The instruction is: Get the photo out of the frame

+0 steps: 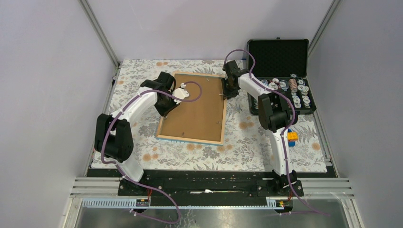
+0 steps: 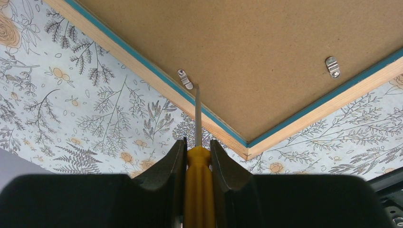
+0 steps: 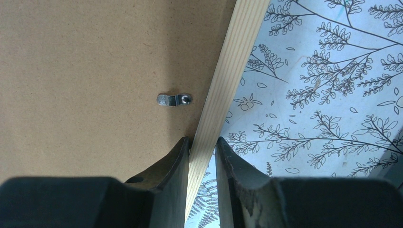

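On the table the frame lies face down with its brown backing board uppermost. The photo is out of sight, presumably under that board.

The step in hand looks like freeing the board's fasteners. The left gripper is clamped on a yellow-handled screwdriver. The tool's tip rests at a small metal clip just inside the frame's left rim. The right gripper pinches the frame's pale wood right rim between its fingers, apparently to steady the frame. Another clip sits just inside that rim.

The next move seems to call for a short sideways push on the clip, swinging it away from the rim without letting the thin tip skate across the fibreboard. A further clip along the adjoining edge already looks turned, but the board cannot lift yet.

Left of the frame and on its near side the floral table lies open, giving the screwdriver arm room to sweep. Beyond the frame's far right corner a black case stands close, so the right arm has less room there.
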### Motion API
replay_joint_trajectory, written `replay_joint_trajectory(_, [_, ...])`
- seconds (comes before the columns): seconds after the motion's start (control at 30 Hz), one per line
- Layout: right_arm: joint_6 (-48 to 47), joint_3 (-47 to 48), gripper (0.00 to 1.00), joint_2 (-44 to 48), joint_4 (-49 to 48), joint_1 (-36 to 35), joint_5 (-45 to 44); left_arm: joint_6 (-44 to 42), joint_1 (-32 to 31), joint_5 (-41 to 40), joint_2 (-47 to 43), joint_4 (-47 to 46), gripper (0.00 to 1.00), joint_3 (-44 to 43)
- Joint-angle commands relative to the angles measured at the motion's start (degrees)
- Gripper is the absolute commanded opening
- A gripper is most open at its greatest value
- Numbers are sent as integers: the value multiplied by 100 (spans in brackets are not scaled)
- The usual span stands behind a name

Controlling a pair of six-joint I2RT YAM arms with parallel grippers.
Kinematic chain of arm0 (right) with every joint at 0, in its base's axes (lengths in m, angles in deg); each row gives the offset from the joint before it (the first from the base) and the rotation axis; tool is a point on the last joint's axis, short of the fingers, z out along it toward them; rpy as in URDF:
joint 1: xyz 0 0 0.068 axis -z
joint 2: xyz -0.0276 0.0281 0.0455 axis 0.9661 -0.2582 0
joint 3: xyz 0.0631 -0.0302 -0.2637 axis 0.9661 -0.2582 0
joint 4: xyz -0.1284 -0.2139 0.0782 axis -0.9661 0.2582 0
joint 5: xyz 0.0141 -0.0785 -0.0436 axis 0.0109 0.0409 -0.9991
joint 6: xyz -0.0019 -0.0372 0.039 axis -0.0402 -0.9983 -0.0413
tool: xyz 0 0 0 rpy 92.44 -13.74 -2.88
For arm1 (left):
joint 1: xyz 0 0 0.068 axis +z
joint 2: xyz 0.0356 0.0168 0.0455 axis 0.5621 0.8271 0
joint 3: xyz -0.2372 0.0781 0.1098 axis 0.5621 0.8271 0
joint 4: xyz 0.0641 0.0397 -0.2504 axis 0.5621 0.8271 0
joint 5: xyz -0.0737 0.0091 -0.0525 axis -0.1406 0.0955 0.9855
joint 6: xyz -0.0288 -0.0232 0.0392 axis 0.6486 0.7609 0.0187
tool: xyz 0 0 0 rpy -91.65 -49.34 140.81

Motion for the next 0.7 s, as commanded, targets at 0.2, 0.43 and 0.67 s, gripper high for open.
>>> replay_joint_trajectory(0.2, [-58, -42, 0, -265, 316, -37, -47, 142, -15, 99, -302, 121, 0, -414])
replay_joint_trajectory(0.43, [-45, -7, 0, -272, 316, -40, -35, 219, 36, -273, -234, -55, 0, -385])
replay_joint_trajectory(0.67, [-54, -33, 0, -250, 316, -42, -42, 205, 98, -408, -167, -159, 0, -326])
